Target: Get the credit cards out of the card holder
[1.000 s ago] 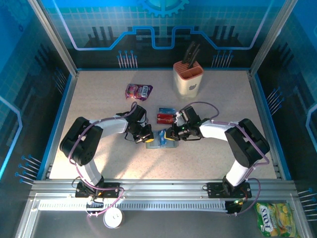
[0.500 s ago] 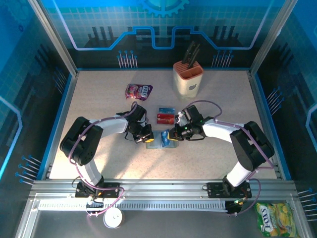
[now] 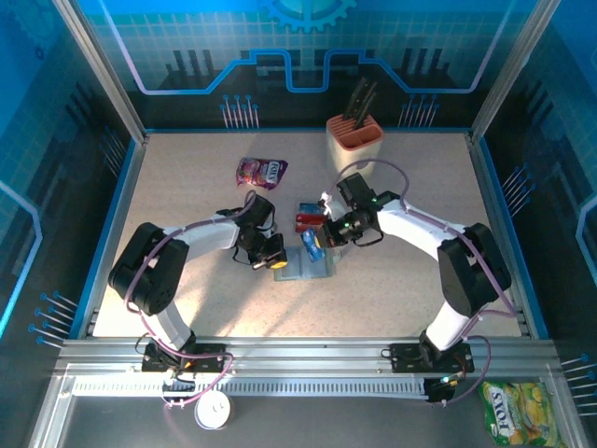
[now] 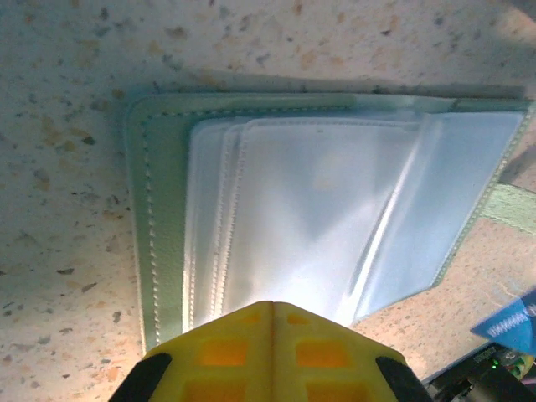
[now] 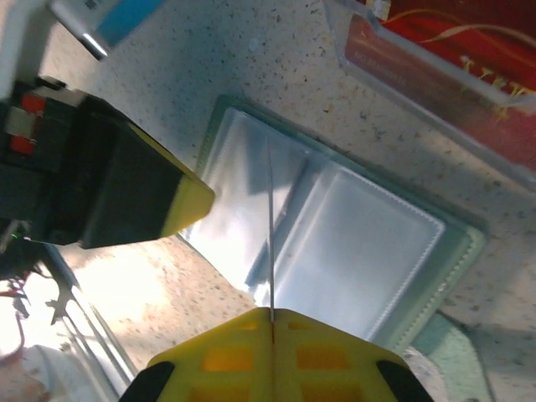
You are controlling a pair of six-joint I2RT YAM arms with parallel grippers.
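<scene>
Now, card holder (image 3: 319,268) open, long axis left-right (right tool (image 5: 272,322) pinches blue card (image 3: 311,245))

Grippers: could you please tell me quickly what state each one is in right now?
Left gripper: shut, at the wallet's edge.
Right gripper: shut on a blue card.

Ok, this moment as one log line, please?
left gripper: shut, tip on card holder | right gripper: shut on blue card

Stitched card holder (image 4: 318,218), glossy plastic inside
</scene>
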